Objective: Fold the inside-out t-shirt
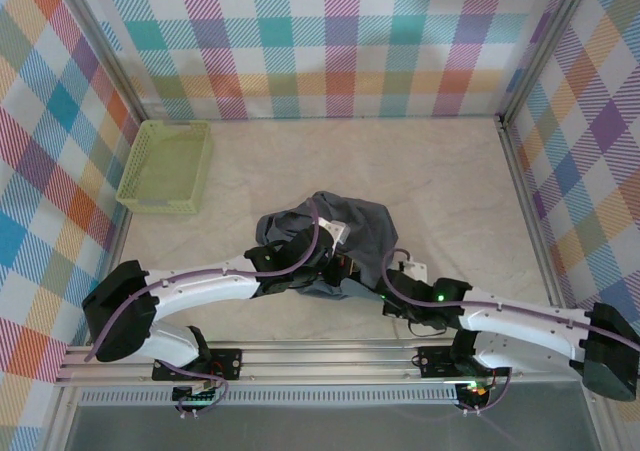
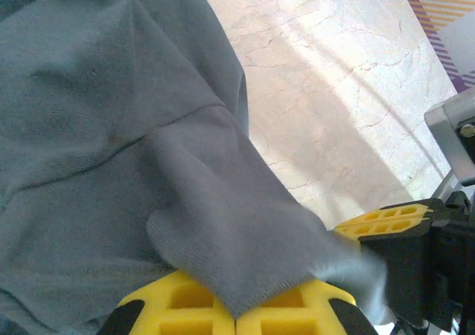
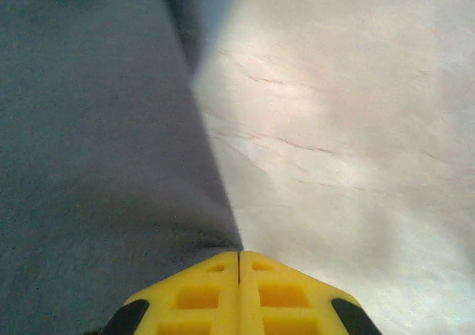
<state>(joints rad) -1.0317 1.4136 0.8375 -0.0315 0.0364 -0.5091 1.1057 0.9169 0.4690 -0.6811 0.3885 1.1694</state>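
The inside-out t-shirt is seen bunched in a crumpled heap on the marbled table, near the middle and toward the near edge. It lies well apart from the lime-green mesh basket, which is set at the far left by the wall. A fold of the grey cloth is pinched by the left gripper: its yellow fingers are pressed together, and the hem is draped over their tips. The right gripper is found just beside it, its fingers closed flat against each other at the shirt's edge. Cloth is seen running into the seam between them, so the shirt is gripped there too. Both arms are bent inward at the near side of the heap.
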